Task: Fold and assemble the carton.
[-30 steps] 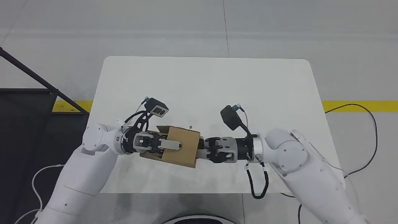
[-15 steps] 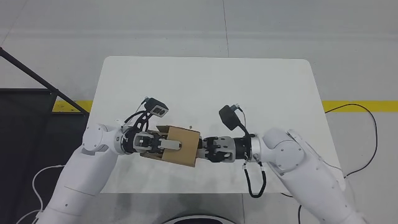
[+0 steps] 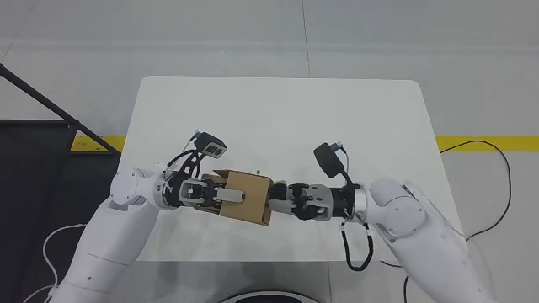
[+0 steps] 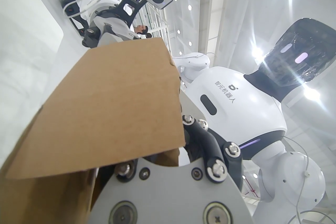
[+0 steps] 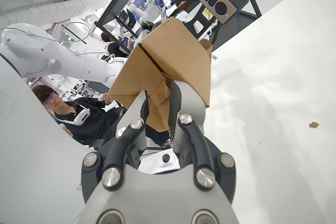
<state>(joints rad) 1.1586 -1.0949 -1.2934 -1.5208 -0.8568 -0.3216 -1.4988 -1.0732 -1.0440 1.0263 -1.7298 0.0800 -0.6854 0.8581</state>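
Near the table [image 3: 278,118] edge, left pincer [image 3: 236,195] and right pincer [image 3: 275,200] grasp opposite carton [image 3: 253,211] ends.

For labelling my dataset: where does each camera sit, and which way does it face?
Top view: above the robot, looking down at the table; left gripper and right gripper show.
Left wrist view: on the left wrist, facing along its gripper at the carton.
Right wrist view: on the right wrist, facing along its gripper, shut on the carton.
All share the carton.
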